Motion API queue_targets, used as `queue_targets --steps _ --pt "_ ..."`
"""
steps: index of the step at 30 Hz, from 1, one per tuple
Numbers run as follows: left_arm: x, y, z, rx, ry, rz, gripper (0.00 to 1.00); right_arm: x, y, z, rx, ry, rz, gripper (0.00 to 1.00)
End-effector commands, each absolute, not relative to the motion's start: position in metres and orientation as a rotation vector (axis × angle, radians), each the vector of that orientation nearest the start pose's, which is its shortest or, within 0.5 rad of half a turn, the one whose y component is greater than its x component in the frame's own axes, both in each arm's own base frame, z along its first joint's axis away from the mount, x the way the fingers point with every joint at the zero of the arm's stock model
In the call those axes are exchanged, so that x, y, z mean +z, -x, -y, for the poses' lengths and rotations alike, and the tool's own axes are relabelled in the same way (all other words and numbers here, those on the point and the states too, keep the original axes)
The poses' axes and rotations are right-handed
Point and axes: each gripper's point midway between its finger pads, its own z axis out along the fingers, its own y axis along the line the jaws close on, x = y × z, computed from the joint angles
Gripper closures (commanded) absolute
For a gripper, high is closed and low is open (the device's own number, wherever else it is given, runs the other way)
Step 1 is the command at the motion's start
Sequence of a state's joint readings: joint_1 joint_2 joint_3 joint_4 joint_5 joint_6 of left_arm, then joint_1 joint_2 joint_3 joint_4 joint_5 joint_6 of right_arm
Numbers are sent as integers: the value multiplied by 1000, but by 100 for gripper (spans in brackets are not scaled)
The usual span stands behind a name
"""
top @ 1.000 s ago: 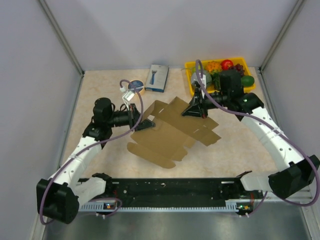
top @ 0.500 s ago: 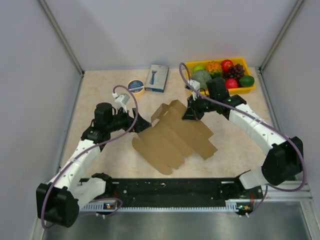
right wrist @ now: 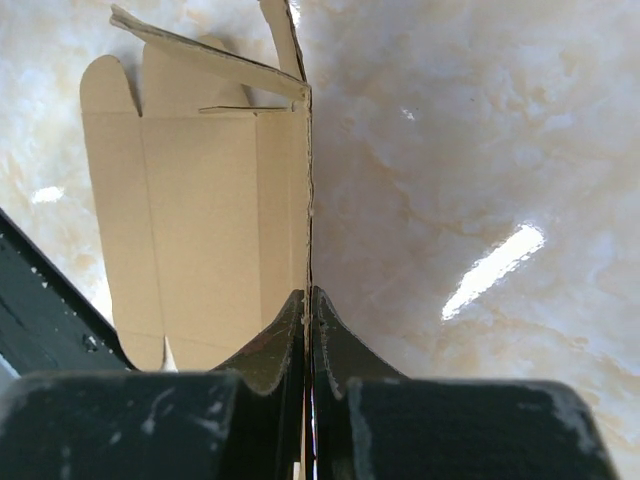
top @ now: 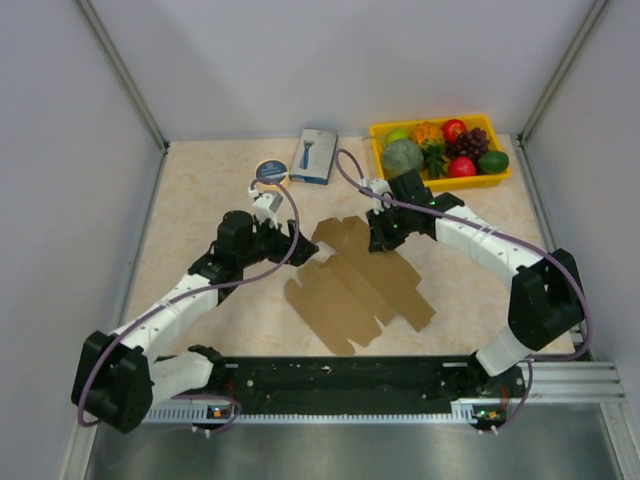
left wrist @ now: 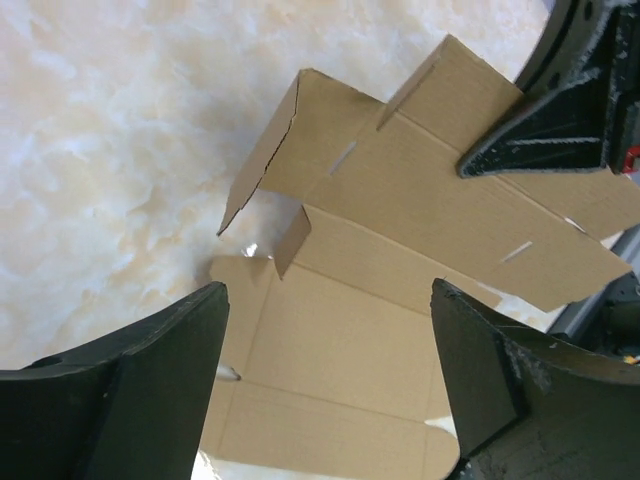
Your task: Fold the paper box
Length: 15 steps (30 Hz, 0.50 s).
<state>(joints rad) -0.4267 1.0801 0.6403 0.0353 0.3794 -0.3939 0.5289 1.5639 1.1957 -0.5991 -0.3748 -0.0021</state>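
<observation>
The paper box (top: 350, 285) is a brown cardboard blank lying mostly flat in the middle of the table, with its far flaps raised. My right gripper (top: 385, 232) is at the blank's far right edge. In the right wrist view that gripper (right wrist: 307, 296) is shut on a thin upright panel edge of the paper box (right wrist: 200, 220). My left gripper (top: 285, 240) stands open just left of the blank. Its fingers (left wrist: 120, 400) hang apart above the paper box (left wrist: 400, 210), touching nothing, with the right gripper (left wrist: 550, 120) showing at the upper right.
A yellow tray (top: 445, 181) of fruit and vegetables stands at the back right. A small blue-and-white box (top: 317, 155) and a roll of tape (top: 271, 171) lie at the back centre. Grey walls close in the table on the left, right and far sides.
My left gripper has opened and let go of the blank's left side. The right gripper has moved down and slightly nearer with the blank, which has settled lower and flatter.
</observation>
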Motion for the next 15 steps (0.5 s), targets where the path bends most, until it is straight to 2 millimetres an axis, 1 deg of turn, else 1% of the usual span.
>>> queue_targets --steps 1,2,3,4,6,7,8,9,10,12,14,15 --pt "204 -315 224 -861 -297 -1884 16 128 -299 -239 595 828 -2417 100" --pt "199 -321 227 -857 -303 -1903 17 129 -300 -240 594 835 -2408 100" --pt "195 -326 226 -834 -307 -1907 19 127 -301 -240 586 835 -2409 100" --pt "187 -330 223 -791 -316 -1935 21 127 -302 -240 583 842 -2408 100" --pt "185 -341 219 -727 -313 -1947 25 124 -304 -239 571 845 -2412 98" --pt "191 -345 219 -713 -337 -1902 29 122 -304 -238 564 846 -2417 98" --pt "187 -346 220 -710 -349 -1885 29 122 -303 -239 561 854 -2416 97" --pt "187 -348 221 -710 -370 -1858 28 120 -306 -238 538 848 -2416 96" --pt "188 -350 223 -706 -389 -1837 26 119 -306 -237 525 848 -2417 95" --pt "188 -353 229 -727 -409 -1828 24 119 -308 -238 504 851 -2412 88" --pt "189 -353 239 -781 -442 -1803 22 119 -310 -239 483 851 -2412 83" --pt "188 -355 241 -791 -441 -1802 21 117 -309 -241 462 860 -2411 82"
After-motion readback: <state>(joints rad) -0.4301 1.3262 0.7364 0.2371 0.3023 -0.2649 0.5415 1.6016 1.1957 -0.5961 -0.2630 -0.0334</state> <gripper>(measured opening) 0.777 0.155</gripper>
